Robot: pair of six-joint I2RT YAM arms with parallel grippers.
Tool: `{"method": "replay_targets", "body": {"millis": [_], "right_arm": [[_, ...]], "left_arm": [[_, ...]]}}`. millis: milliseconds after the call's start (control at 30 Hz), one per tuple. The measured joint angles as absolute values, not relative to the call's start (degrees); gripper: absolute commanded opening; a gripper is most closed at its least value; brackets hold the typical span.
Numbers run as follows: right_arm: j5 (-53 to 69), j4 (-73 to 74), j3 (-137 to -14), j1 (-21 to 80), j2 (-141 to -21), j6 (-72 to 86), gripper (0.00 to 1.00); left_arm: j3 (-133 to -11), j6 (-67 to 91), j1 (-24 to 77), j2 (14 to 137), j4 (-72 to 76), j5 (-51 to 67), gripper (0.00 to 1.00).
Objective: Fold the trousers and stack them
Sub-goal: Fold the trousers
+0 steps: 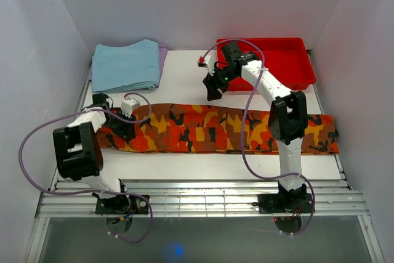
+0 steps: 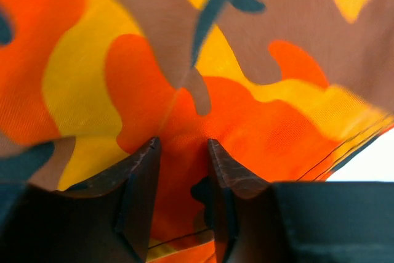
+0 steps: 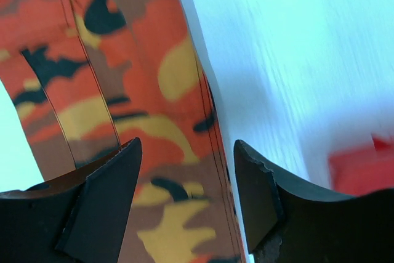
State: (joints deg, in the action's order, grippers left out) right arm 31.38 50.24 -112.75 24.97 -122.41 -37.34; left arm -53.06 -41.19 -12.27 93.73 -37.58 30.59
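The trousers (image 1: pixel 203 130) lie flat as one long strip of orange, red, yellow and black camouflage across the middle of the white surface (image 1: pixel 184 84), running from its left side almost to its right edge. The left claw (image 1: pixel 126 124) is down at the left end of that strip. In the left wrist view its fingers (image 2: pixel 144 170) stand partway apart with their tips at the cloth. Orange print shows flat in the gap between them, so the jaws are not pressed together on the fabric. The right claw (image 1: pixel 214 90) is farther back, above the bare surface just beyond the far edge of the trousers and close to the near left corner of the red tray (image 1: pixel 295 81). The right wrist view shows its fingers (image 3: pixel 104 195) spread wide with nothing between them. Below them are the edge of the trousers and the white surface beside it, with a blurred bit of the tray at the right. A light blue folded cloth (image 1: pixel 126 66) rests at the far left corner, apart from the trousers.
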Motion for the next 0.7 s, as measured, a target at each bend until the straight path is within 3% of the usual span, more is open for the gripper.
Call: {"method": "replay_targets", "body": {"millis": [167,200,333,533,700], "right_arm": [[35.0,43.8,-113.8,33.0,-125.1,-31.4,0.68],[35.4,43.1,-114.1,34.1,-125.8,-30.6,0.67],[36.9,40.8,-115.6,38.9,-129.7,-27.7,0.68],[38.5,38.3,-118.5,42.1,-134.3,-23.8,0.73],[39.9,34.4,-120.0,42.8,-136.6,-20.3,0.77]], "left_arm": [[-43.8,-51.4,-12.3,83.9,-41.2,28.3,0.49],[-43.0,-53.0,-12.3,82.8,-41.8,28.0,0.59],[-40.6,-56.8,-12.1,78.1,-43.4,27.8,0.78],[-41.2,-54.1,-12.2,71.7,-44.7,28.5,0.95],[-45.7,-43.0,-12.3,66.2,-40.9,29.0,0.98]]}}
